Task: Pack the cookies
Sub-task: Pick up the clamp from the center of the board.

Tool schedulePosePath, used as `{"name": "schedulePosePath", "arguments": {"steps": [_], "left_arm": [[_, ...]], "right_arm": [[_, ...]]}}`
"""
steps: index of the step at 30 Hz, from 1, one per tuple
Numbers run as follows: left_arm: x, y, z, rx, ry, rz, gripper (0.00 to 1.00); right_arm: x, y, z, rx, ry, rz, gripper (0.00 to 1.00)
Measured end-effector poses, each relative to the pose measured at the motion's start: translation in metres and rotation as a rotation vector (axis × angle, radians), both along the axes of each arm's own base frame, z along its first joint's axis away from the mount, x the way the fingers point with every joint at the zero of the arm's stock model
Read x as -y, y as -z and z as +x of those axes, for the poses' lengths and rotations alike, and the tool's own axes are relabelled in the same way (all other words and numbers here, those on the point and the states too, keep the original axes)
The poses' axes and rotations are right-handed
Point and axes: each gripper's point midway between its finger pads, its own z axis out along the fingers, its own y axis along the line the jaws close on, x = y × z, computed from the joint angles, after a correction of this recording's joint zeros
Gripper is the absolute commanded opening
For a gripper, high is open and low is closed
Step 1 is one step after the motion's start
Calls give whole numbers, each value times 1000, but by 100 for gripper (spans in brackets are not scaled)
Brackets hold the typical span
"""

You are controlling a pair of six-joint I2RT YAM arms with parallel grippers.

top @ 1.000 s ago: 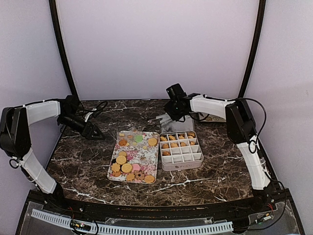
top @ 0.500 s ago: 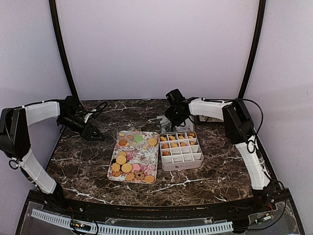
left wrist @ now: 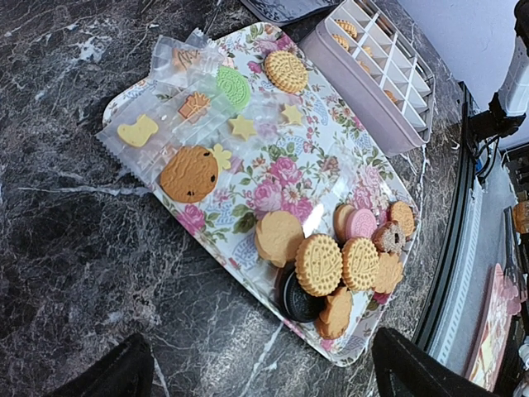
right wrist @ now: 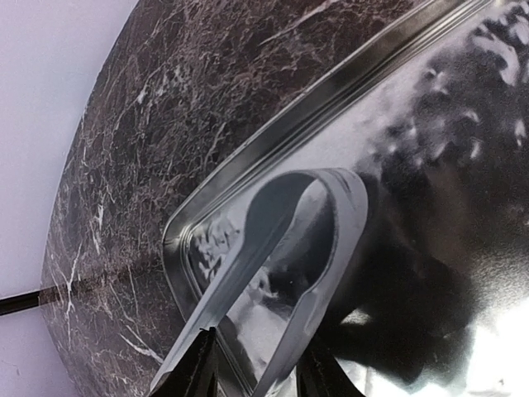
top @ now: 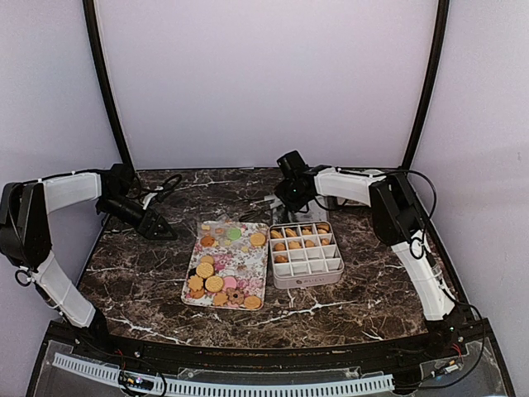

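Observation:
The cookies (top: 216, 284) lie heaped on a floral tray (top: 248, 263); more cookies (top: 299, 238) fill the far cells of a divided box (top: 307, 266) to its right. In the left wrist view the cookies (left wrist: 331, 265) crowd the tray's (left wrist: 281, 178) near corner. My left gripper (top: 165, 231) hovers left of the tray, open (left wrist: 260, 380) and holding nothing. My right gripper (top: 285, 201) is behind the box, shut on the legs of the metal tongs (right wrist: 331, 265), whose looped end hangs over a shiny metal lid (right wrist: 430, 165).
Clear packets with wrapped biscuits (left wrist: 165, 124) lie on the tray's far end. The box (left wrist: 364, 91) stands close beside the tray. Cables trail on the marble table (top: 140, 273) at the back near both wrists.
The right wrist has moved slightly down, still holding the tongs. The left arm has not moved.

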Motion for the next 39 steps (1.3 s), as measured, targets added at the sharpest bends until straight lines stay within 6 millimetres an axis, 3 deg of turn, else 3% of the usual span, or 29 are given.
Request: {"name": "schedulePosePath", "arguments": {"steps": [7, 13, 17, 26, 31, 35, 39], "left_arm": [[0, 0, 0, 1, 0, 1, 95], [0, 0, 0, 1, 0, 0, 95], [0, 0, 0, 1, 0, 0, 95], [-1, -2, -1, 4, -1, 0, 95], [2, -16, 1, 0, -5, -24, 99], [9, -44, 8, 23, -7, -82, 99], [18, -81, 9, 57, -6, -171, 99]], "right_arm": [[2, 4, 2, -3, 3, -5, 24], [4, 7, 2, 4, 11, -4, 0], [3, -6, 10, 42, 29, 40, 0], [18, -23, -2, 89, 14, 22, 0], [15, -66, -7, 213, -42, 50, 0], [-7, -131, -16, 411, -132, 115, 0], [-40, -202, -49, 648, -300, 195, 0]]}}
